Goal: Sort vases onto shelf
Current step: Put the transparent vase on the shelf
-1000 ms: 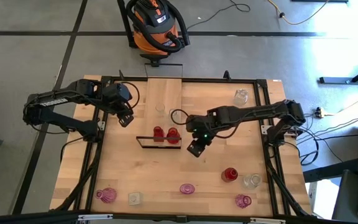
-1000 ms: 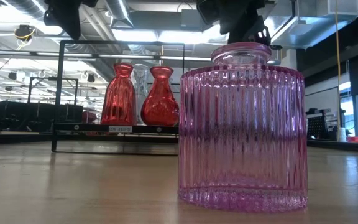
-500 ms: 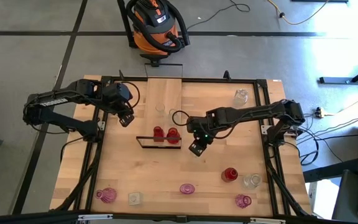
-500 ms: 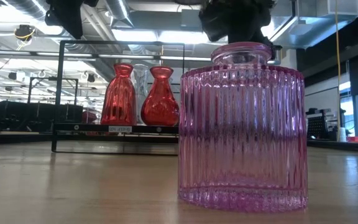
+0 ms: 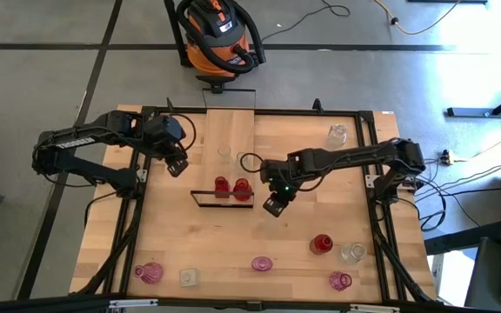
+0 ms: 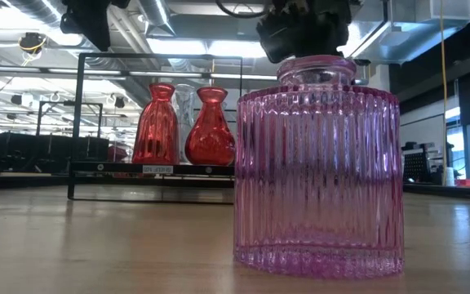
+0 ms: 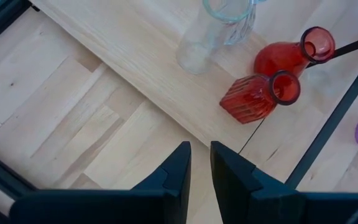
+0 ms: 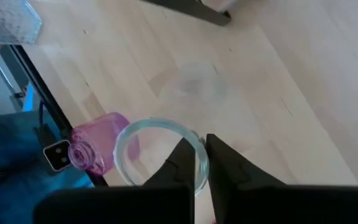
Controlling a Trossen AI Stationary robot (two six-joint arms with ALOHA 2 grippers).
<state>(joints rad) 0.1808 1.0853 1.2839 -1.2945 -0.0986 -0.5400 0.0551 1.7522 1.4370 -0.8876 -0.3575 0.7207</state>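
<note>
Overhead, tabletop-level, two wrist views

Grey floor, orange shop vacuum [image 5: 219, 36] (cables trailing), ceiling ducts [image 6: 47, 11]

The wooden table [image 5: 233, 239] carries the shelf [image 5: 230, 130] — a light plank with two red vases [image 5: 230, 186] at its black-framed end. On the tabletop itself stand scattered vases — a pink one [image 5: 262, 263], a red one [image 5: 322, 244], a clear one [image 5: 352, 252].
</note>
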